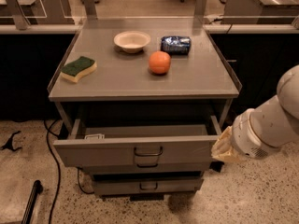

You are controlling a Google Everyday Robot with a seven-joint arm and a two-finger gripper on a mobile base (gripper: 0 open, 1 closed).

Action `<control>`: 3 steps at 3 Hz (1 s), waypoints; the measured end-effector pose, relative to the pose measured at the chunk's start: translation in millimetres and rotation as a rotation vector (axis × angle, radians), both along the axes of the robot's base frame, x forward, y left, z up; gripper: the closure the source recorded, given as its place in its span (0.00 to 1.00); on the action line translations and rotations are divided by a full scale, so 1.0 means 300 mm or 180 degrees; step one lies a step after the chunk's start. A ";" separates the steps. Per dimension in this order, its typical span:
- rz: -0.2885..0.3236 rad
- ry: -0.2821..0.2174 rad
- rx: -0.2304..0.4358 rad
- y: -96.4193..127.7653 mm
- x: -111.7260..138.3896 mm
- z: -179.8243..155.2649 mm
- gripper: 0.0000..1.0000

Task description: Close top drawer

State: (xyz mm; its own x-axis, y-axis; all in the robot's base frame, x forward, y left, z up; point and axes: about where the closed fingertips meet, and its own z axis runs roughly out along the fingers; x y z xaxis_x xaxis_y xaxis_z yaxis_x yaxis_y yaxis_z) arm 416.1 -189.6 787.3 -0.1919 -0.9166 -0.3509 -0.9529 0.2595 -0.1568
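Top drawer (135,150) stands pulled well out, its front corner just beside the gripper (223,146). The whole push inward remains. Whether the gripper is clenched or released, I cannot tell.

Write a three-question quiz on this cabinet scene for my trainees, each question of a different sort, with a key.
1. True or false: the top drawer is fully shut.
2. Which lies nearest the left edge of the cabinet top? A) sponge B) orange C) bowl
3. Fill in: seen from the camera, the gripper is beside the drawer front's ___ end.
Key: 1 false; 2 A; 3 right.
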 end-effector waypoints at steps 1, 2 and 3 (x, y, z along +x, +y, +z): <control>0.0054 -0.0020 0.0032 0.008 0.002 -0.103 1.00; 0.0128 -0.0137 0.0127 0.026 0.037 -0.244 1.00; 0.0215 -0.0328 0.0273 0.061 0.095 -0.385 1.00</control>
